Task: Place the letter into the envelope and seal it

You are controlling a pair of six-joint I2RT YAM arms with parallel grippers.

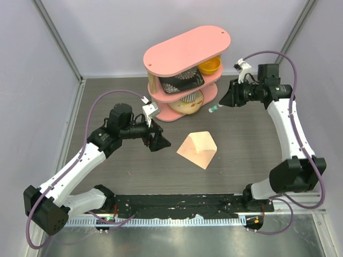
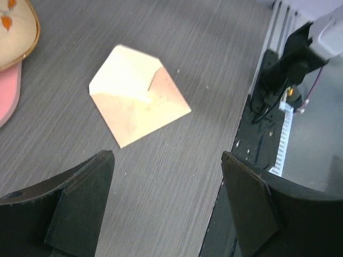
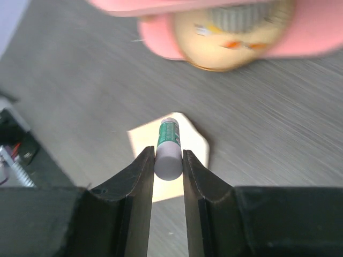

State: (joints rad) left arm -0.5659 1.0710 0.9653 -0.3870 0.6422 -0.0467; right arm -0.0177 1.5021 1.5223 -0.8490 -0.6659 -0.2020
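Peach-tan paper envelope lies flat on the grey table. The pale cream-yellow paper letter looks tucked into its open mouth. Right gripper is clamped on a white, green-labelled glue stick, presumably for sealing. Left gripper hovers nearby, spread wide and empty, probably to steady the envelope.

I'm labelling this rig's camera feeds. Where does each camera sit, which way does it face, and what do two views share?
Top external: above and behind the arm bases, facing down on the table; both arms, left tool and right tool show.
Left wrist: on the left arm, angled down at the envelope; its own open fingers frame the bottom.
Right wrist: on the right arm, looking along its fingers, shut on a glue stick.
Shared: top and left wrist both show the envelope.
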